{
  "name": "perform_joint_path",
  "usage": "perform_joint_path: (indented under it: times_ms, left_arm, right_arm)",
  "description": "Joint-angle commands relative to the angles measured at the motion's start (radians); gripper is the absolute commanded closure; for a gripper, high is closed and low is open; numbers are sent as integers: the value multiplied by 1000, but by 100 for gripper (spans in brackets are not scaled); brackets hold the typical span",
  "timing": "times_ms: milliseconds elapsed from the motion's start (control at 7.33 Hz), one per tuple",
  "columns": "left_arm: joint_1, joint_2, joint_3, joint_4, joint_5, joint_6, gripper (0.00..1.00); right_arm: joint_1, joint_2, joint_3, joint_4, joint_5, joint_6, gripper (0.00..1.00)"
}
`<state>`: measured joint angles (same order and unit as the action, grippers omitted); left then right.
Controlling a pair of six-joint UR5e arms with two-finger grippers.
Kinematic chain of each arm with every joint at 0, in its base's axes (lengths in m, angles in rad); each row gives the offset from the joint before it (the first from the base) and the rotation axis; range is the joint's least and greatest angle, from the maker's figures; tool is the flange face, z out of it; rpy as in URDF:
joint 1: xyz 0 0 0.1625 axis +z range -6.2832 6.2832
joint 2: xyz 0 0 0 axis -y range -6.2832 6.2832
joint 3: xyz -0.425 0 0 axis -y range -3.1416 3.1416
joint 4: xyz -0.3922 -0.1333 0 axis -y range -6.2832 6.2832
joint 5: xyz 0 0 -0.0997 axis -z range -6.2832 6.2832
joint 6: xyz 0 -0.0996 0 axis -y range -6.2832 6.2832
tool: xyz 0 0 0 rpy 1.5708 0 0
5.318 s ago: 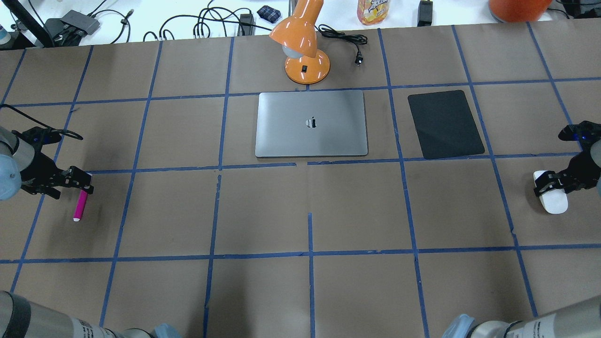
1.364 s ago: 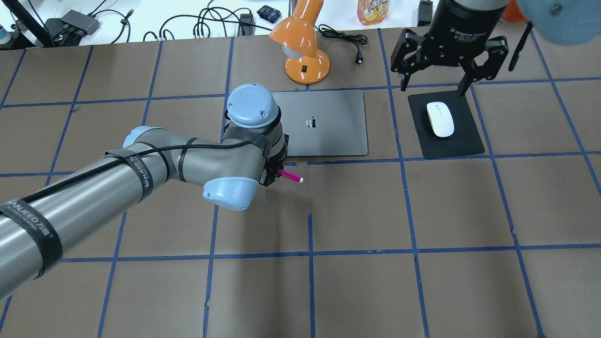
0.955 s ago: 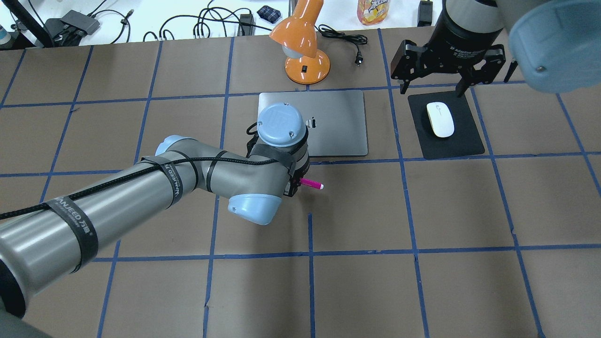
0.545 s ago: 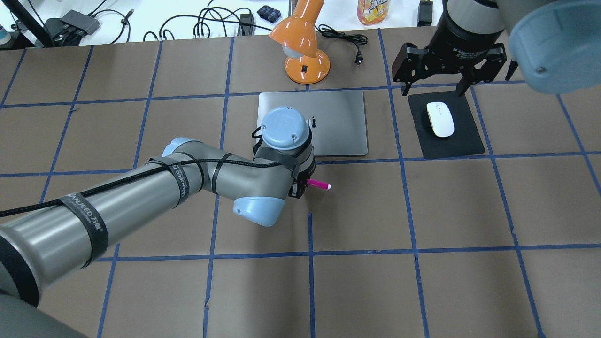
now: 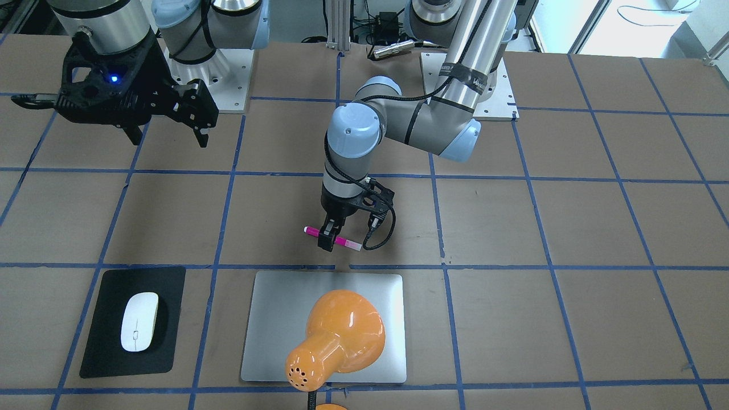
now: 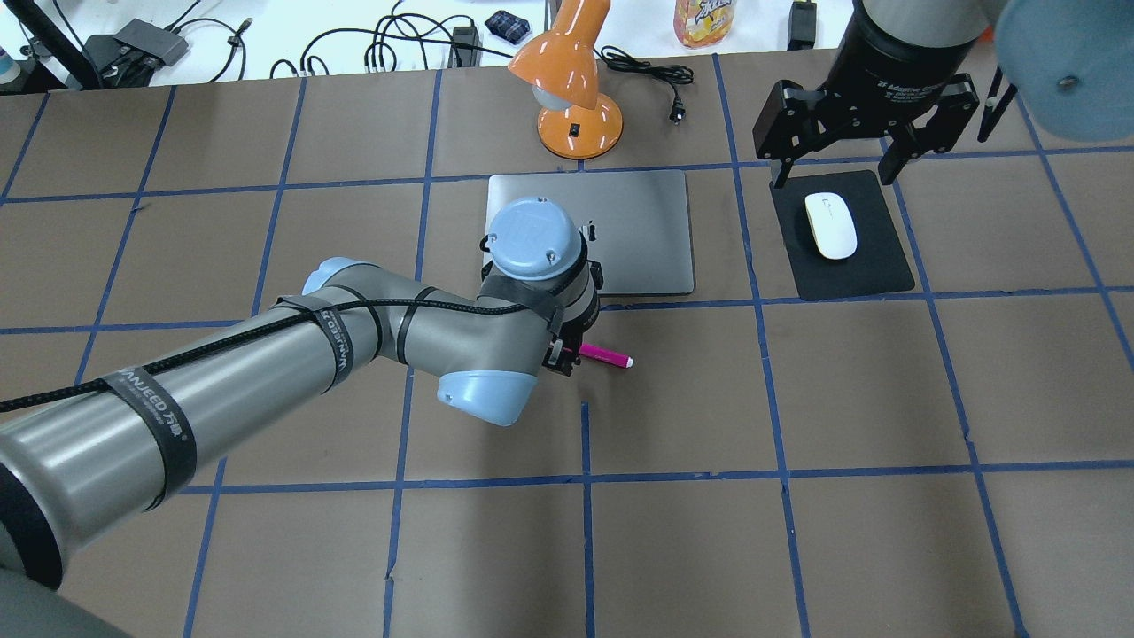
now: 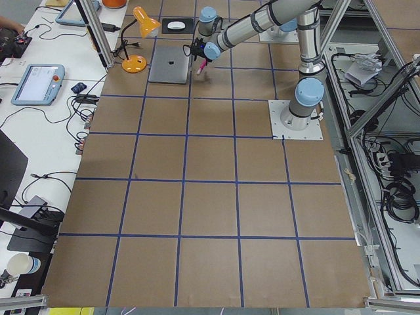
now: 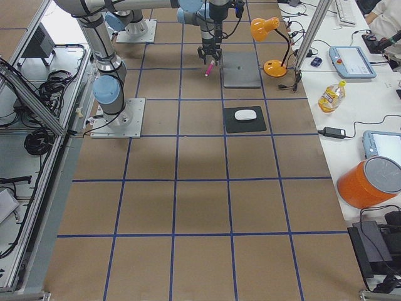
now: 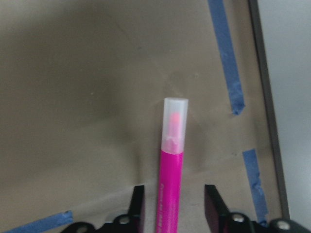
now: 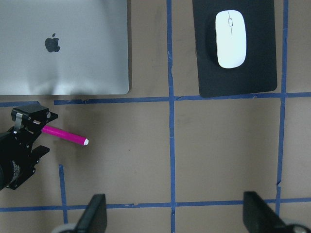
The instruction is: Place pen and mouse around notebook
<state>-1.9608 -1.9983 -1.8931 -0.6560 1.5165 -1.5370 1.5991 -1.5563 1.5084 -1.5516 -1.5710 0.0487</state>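
pen (image 6: 607,357) sits between the widely parted left tool (image 5: 327,239), beside notebook (image 6: 638,230); right tool (image 6: 833,180) wide.

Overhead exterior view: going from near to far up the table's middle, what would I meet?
Pen → notebook → orange lamp; the mouse, level with the notebook, is left out.

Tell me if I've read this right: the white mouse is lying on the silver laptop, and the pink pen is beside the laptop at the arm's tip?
Not quite. The mouse lies on the black mat beside the laptop, not on the laptop, as the overhead exterior view shows. The pink pen is indeed beside the laptop, at the left gripper.
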Motion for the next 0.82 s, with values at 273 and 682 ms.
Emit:
perform_joint_path:
  times_ms: [273, 682]
  left_arm:
    - [256, 88, 31, -211, -127, 568, 0]
    - [388, 160, 252, -625, -110, 913, 0]
  right_arm:
    - [-1, -2, 6, 2, -1, 0, 0]
    - [-1, -2, 6, 2, -1, 0, 0]
